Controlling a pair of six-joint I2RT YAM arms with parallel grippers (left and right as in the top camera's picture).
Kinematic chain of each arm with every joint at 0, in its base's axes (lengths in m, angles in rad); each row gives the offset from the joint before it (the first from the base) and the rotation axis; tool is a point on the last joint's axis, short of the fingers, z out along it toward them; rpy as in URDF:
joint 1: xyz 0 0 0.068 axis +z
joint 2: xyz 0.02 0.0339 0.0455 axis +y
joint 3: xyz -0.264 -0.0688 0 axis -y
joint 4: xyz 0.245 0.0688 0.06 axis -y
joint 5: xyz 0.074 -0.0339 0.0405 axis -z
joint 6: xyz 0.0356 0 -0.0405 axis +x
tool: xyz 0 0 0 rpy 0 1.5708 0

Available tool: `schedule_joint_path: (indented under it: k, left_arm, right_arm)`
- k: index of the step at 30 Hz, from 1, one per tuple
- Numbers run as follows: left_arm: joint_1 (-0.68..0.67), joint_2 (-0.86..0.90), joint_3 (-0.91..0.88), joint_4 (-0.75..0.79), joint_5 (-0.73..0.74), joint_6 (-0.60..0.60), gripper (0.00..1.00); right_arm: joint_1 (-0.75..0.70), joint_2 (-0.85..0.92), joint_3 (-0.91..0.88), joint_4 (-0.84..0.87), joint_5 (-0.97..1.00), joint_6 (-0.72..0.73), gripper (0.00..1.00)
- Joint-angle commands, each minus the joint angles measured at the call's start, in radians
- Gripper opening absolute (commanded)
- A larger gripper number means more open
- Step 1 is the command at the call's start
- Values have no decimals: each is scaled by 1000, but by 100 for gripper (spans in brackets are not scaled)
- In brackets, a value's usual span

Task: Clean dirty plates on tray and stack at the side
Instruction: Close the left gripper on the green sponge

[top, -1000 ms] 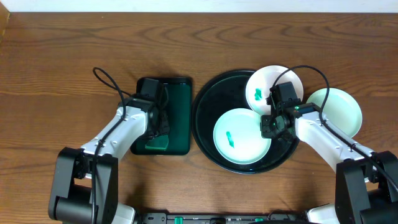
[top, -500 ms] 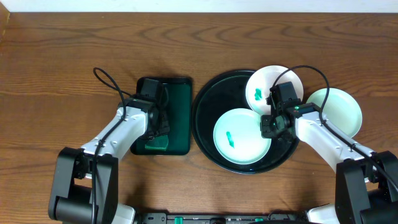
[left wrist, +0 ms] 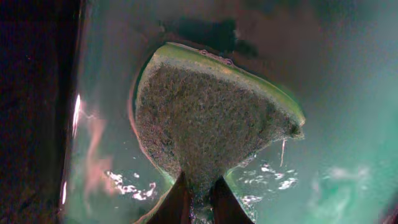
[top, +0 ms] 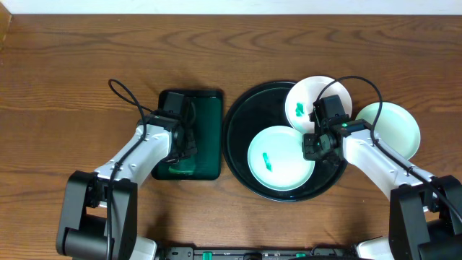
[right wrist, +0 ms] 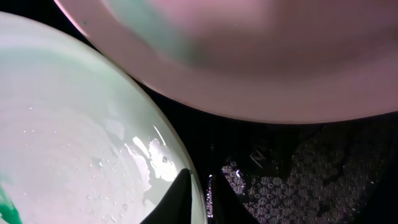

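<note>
The black round tray (top: 242,123) holds a pale plate (top: 278,159) with a green smear. My right gripper (top: 312,148) is shut on that plate's right rim (right wrist: 186,168), one finger inside the rim and one outside (right wrist: 202,199). A second smeared plate (top: 307,97) leans on the tray's back right rim. A third plate (top: 393,128) lies on the table right of the tray. My left gripper (top: 180,154) is low in the dark green tray (top: 208,130), shut on a wet green sponge (left wrist: 211,118), which is pinched between its tips (left wrist: 199,200).
The green tray's floor (left wrist: 348,124) is wet, with water around the sponge. Bare wooden table (top: 72,87) lies to the left and behind both trays. Both arms' cables loop above their wrists.
My left gripper's jaws have closed on the sponge. The arms, plates and trays stay where they were.
</note>
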Motion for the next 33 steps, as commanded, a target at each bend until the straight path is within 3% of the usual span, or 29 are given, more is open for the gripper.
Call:
schedule_joint_path:
  k: [1, 13, 21, 25, 33]
  left_arm:
    - [-2, -18, 19, -48, -6, 29, 7]
    - [0, -80, 364, -385, -5, 84, 7]
    - [1, -85, 379, -388, 122, 163, 7]
    - [0, -85, 379, -381, 124, 174, 7]
    - [0, -85, 379, -373, 122, 197, 7]
  right_arm:
    - [-6, 5, 2, 1, 16, 10, 11]
    - [-6, 5, 2, 0, 16, 10, 16]
    - [-6, 5, 2, 1, 13, 10, 20]
    - [-6, 5, 2, 1, 13, 10, 10]
    - [-6, 5, 2, 1, 13, 10, 5]
